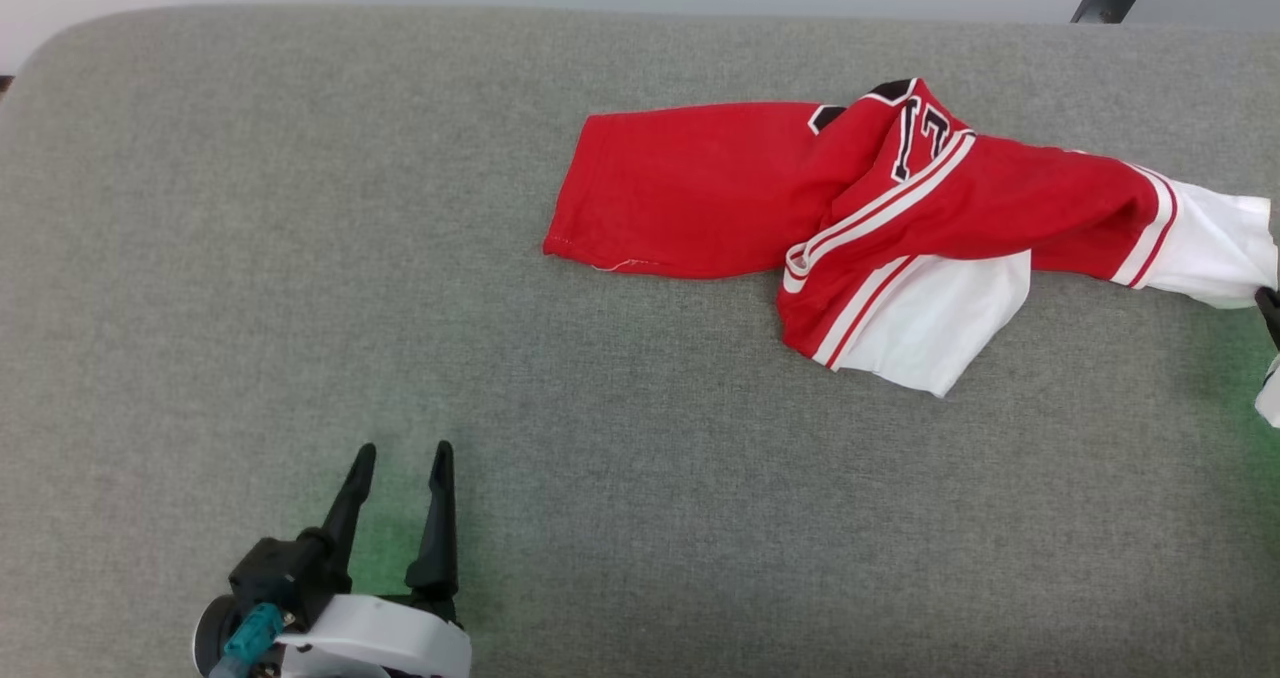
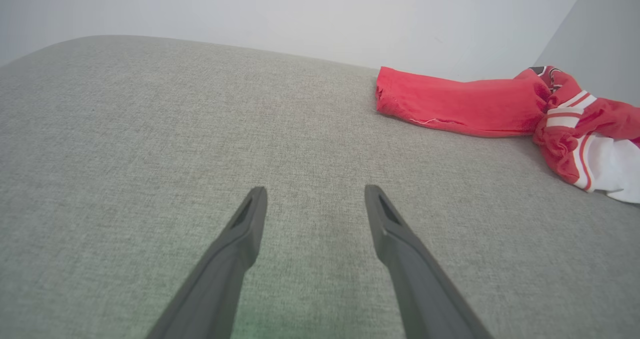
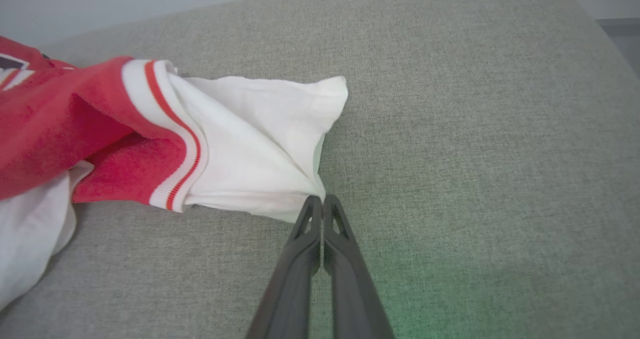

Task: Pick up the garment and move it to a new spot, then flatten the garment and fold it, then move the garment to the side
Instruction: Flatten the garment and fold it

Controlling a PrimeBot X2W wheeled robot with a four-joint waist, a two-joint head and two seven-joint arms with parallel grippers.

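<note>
Two dark fingers of the left gripper stand spread wide apart at the lower left of the head view, pointing up the picture over the bare grey fabric surface and holding nothing; its white wrist housing sits at the bottom edge. The red jersey lies crumpled and stretched lengthwise toward the far right of that surface, well apart from the left gripper. Its plain red body is to the left, black white-outlined lettering is bunched at the top, and two white sleeve ends edged with red-and-white stripes lie on the right. The right gripper comes in low from the right: its wrist view shows both fingers pressed together, pinching a corner of the outer white sleeve end, whose folds converge on the tips. The head view catches just a dark sliver of that gripper at the sleeve's tip, too little to judge the grip. The left wrist view shows the jersey's hem, with a loose thread, off to its upper right.
</note>
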